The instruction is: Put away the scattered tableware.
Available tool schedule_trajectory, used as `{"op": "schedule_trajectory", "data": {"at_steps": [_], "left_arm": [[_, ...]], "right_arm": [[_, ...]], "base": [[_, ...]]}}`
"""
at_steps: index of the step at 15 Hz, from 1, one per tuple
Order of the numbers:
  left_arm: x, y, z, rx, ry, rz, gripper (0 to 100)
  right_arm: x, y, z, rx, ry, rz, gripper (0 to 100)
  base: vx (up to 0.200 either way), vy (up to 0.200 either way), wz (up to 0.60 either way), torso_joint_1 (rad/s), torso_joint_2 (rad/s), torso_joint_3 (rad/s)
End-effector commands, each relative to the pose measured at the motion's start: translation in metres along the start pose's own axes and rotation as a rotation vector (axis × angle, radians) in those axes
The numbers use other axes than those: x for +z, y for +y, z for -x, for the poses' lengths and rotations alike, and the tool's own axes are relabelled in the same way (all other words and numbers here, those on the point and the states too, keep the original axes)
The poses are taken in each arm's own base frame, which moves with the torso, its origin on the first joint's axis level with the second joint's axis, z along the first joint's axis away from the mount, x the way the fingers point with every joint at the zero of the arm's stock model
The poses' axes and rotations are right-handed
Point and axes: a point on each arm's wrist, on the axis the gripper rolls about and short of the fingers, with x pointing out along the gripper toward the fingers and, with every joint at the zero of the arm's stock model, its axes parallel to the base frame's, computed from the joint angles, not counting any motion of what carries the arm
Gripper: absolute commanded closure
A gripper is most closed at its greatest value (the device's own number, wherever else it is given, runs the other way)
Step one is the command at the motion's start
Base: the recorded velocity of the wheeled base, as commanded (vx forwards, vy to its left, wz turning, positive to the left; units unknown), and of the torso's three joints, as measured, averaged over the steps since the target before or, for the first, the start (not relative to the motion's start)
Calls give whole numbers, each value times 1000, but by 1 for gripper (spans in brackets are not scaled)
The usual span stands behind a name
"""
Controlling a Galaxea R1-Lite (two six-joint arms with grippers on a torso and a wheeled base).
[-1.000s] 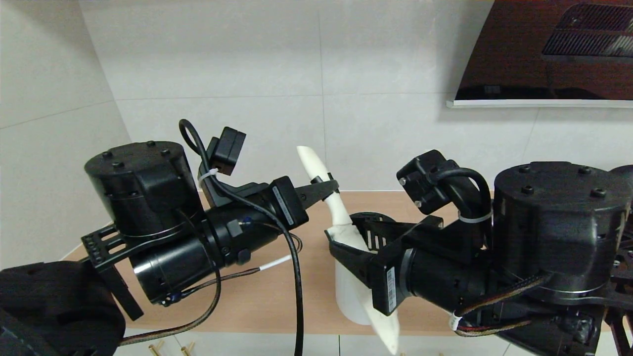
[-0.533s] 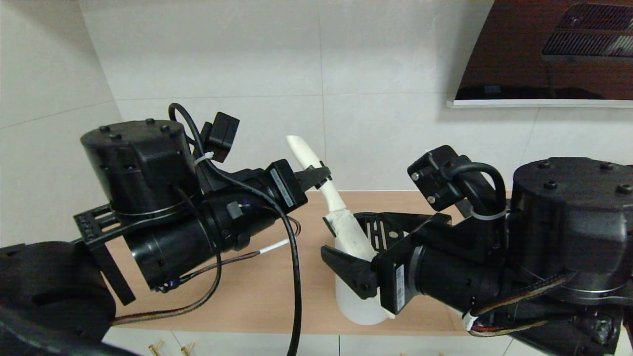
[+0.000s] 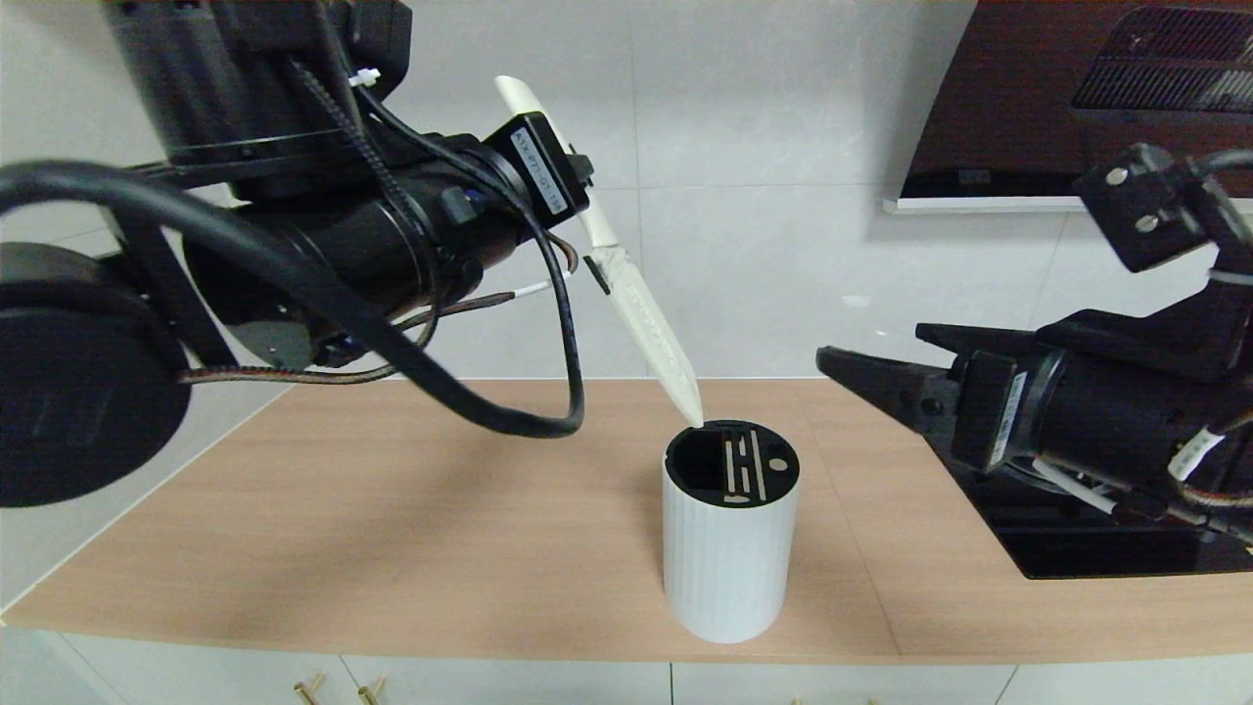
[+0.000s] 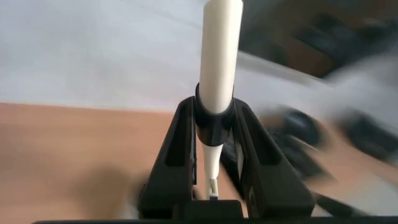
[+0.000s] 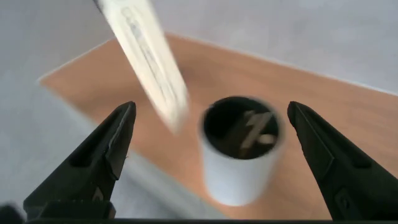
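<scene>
Knife (image 3: 641, 323) lifted above holder (image 3: 729, 548), left gripper (image 3: 587, 223) pinching it, right gripper (image 3: 871, 354) withdrawn, jaws spread.

Room around the holder (image 3: 729, 558)
The slanting knife (image 3: 641, 323) bars the holder's top from the left; bare counter (image 3: 392, 519) rings it, and the spread right gripper (image 3: 871, 351) hangs apart to its right, near the cooktop (image 3: 1077, 548)
</scene>
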Motion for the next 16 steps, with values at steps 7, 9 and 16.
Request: {"op": "schedule_trajectory", "data": {"at_steps": [7, 9, 16], "left_arm": [[-78, -6, -39, 124, -107, -255, 100], [-93, -7, -40, 108, -134, -322, 100], [-120, -13, -47, 104, -98, -342, 100]], "right_arm": [[-1, -10, -6, -35, 8, 0, 0], [-4, -10, -9, -36, 20, 2, 0], [-5, -10, -10, -37, 25, 4, 0]], "base": [[0, 0, 0, 0, 0, 0], [0, 0, 0, 0, 0, 0], [0, 0, 0, 0, 0, 0]]}}
